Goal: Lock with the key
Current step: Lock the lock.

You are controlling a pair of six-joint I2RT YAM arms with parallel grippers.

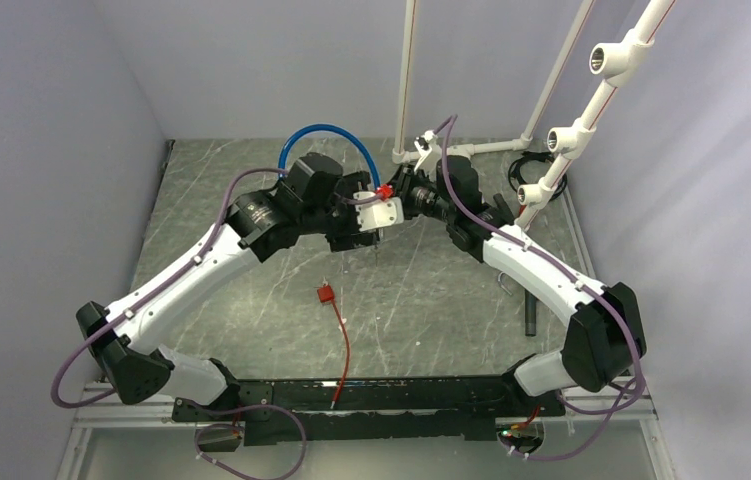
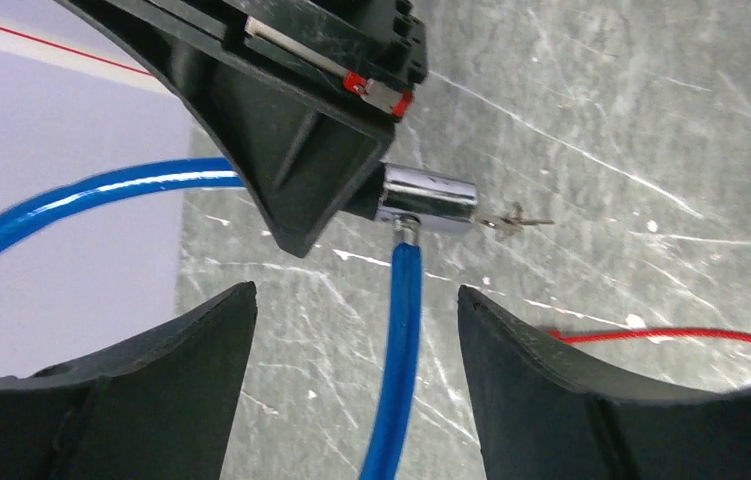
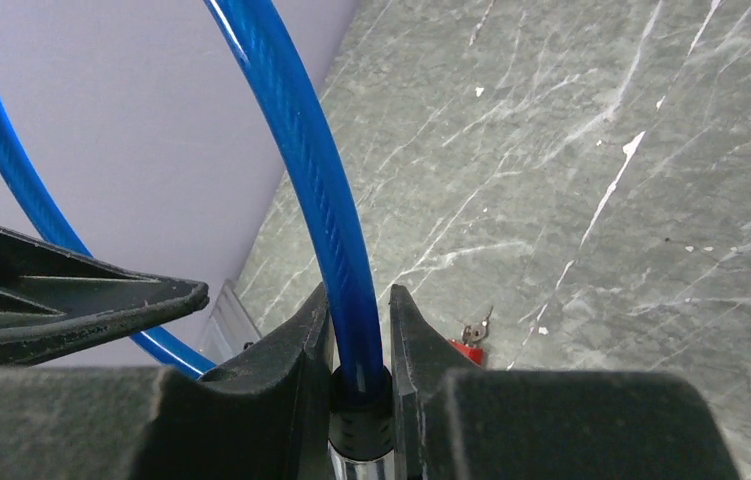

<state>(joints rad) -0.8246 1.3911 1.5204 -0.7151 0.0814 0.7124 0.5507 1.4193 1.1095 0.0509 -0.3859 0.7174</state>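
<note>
1. My left gripper [image 2: 356, 300] stands wide apart and holds nothing. The blue cable [image 2: 401, 330], a glossy plastic-sheathed loop, runs up through the gap between its two black fingers and touches neither of them.
2. My right gripper [image 3: 359, 292] is narrowed tight onto the blue cable. Its two fingers pinch the cable from both sides just above a black collar at the cable's end.
3. In the left wrist view, the cable's end meets the chrome lock cylinder [image 2: 431, 198], a short shiny metal barrel lying crosswise. One end of the barrel is hidden behind the black body of my right gripper.
4. The key [image 2: 513, 221], a tiny flat silver piece of metal, sticks out of the free end of the chrome lock cylinder, pointing away from my right gripper. It sits ahead of my open left fingers, on their right-hand side and well clear of both tips, in the air above the table.
5. From the top, both grippers meet over the rear middle of the grey marble-patterned table [image 1: 451, 300], with the cable arching up behind them.
6. Nearer the arm bases, a thin red wire [image 1: 343, 345] with a small red plug [image 1: 327, 293] lies on the table, apart from both grippers.
</note>
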